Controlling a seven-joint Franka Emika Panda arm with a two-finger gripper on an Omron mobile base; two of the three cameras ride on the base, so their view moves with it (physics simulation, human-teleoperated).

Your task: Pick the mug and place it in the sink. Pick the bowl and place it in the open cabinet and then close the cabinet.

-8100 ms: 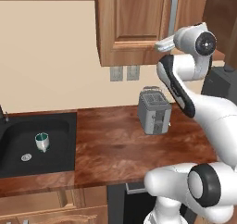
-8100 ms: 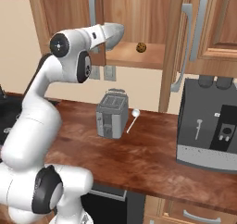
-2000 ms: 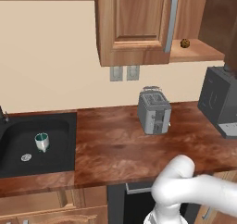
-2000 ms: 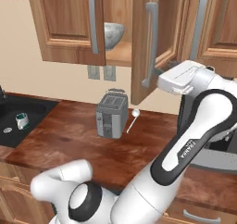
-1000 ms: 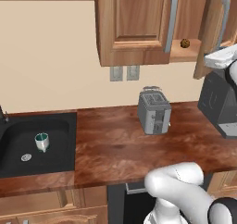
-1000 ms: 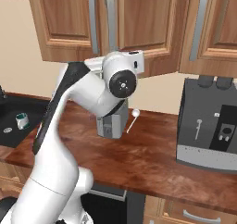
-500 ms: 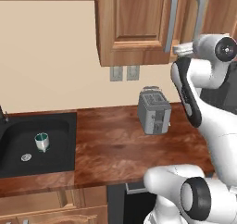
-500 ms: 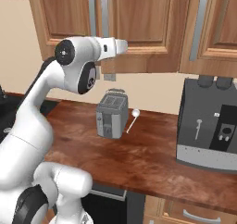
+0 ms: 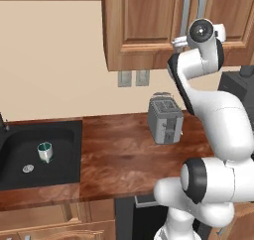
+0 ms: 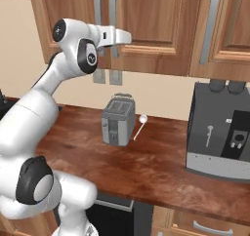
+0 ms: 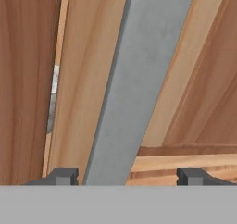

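Half a second earlier my arm was already raised at the medium-brown wooden wall cabinet; since then my two-finger gripper had pressed closer, until the door's long silver bar handle ran lengthwise between my spread, empty fingertips, gripping nothing. The door stood nearly shut: through a thin crack at its edge I could glimpse a sliver of the grey-white speckled stone-like bowl inside, the rest hidden. So the remaining push lay straight ahead, into the door face. The small white mug with teal inside sat in the black recessed sink, well apart to my left.
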